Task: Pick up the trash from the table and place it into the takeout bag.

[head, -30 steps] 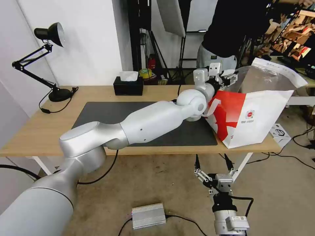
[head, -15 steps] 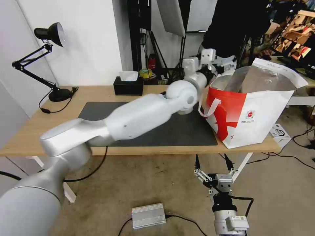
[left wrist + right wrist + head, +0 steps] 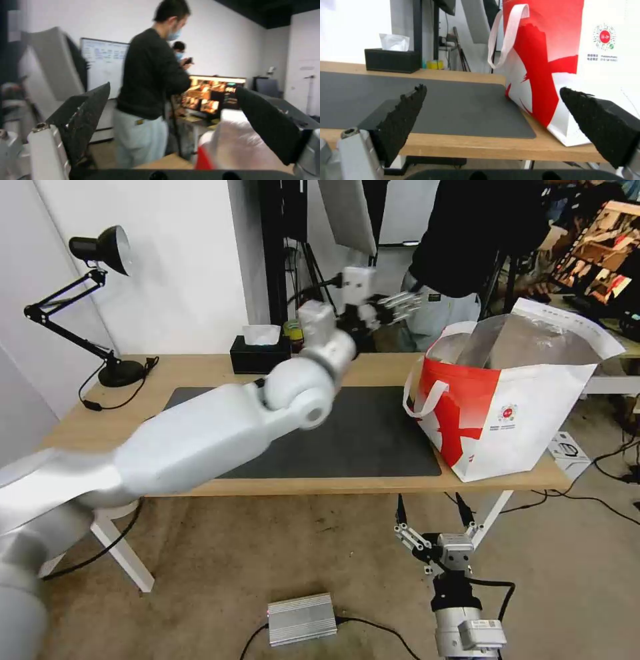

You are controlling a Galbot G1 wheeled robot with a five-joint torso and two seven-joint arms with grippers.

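Note:
The takeout bag [image 3: 507, 410], white with a red panel and foil lining, stands open at the right end of the table [image 3: 200, 370]. My left gripper [image 3: 413, 301] hangs open and empty above the table's far edge, left of the bag's mouth and clear of it. In the left wrist view the left gripper [image 3: 172, 87] has nothing between its fingers, and the bag [image 3: 226, 145] is a blur beyond it. My right gripper [image 3: 431, 510] is parked open below the table's front edge; its wrist view shows the gripper [image 3: 492, 88] facing the bag [image 3: 553, 62]. The trash is out of view.
A dark grey mat [image 3: 373, 440] covers the table's middle. A black tissue box [image 3: 261, 355] sits at the far edge and a black desk lamp [image 3: 107, 253] at the far left. A person stands behind the table near the bag. A metal box [image 3: 302, 618] lies on the floor.
My left arm has swung up and to the left, away from the bag's mouth, with the gripper open. The bag's top still stands upright. The right arm has not moved.

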